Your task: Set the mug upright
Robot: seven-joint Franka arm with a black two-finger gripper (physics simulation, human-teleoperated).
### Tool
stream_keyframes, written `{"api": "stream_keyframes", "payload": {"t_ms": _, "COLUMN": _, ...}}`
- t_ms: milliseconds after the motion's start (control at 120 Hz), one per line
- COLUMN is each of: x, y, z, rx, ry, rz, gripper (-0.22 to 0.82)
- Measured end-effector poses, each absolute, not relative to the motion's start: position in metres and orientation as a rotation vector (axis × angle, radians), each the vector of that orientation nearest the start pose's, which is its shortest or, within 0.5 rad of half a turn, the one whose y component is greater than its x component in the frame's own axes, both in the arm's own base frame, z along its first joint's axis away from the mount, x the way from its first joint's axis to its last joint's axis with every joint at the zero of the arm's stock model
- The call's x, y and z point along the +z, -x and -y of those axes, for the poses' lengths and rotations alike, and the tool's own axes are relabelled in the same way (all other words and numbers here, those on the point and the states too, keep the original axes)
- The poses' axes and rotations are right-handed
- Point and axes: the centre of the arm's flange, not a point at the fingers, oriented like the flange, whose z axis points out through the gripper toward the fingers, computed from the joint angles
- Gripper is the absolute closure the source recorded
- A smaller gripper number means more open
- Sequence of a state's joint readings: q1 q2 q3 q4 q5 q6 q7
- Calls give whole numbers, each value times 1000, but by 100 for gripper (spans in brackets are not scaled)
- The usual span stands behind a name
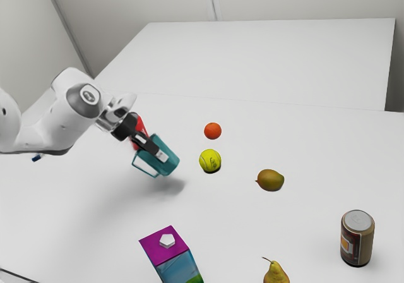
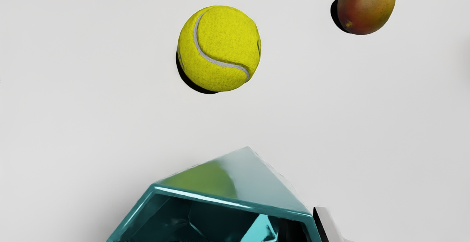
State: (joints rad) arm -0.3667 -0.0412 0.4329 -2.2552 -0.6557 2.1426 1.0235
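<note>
Looking stiff but slippery, a glossy teal faceted mug (image 1: 166,165) is gripped, tilted, near its rim (image 2: 233,201) by the black two-finger tool (image 1: 162,156).

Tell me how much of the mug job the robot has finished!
Picking up looks done: the claw is shut on the teal mug, and a shadow lies apart below it on the table. In hand is the straightening: the mug leans over, so it isn't upright yet. Left to do: tip it straight, set it down, and let go.
</note>
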Motion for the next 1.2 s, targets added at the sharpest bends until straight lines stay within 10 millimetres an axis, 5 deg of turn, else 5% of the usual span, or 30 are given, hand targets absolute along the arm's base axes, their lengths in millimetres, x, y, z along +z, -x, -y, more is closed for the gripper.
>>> {"api": "stream_keyframes", "payload": {"t_ms": 167, "x": 389, "y": -518, "z": 26, "rx": 236, "ry": -2623, "rz": 951, "gripper": 75}}
{"api": "stream_keyframes", "payload": {"t_ms": 517, "x": 392, "y": -514, "z": 46, "rx": 149, "ry": -2867, "rz": 1118, "gripper": 75}}
{"api": "stream_keyframes", "payload": {"t_ms": 817, "x": 382, "y": -512, "z": 75, "rx": 123, "ry": -2964, "rz": 1067, "gripper": 75}}
{"api": "stream_keyframes", "payload": {"t_ms": 1200, "x": 348, "y": -515, "z": 85, "rx": 95, "ry": -3050, "rz": 917, "gripper": 75}}
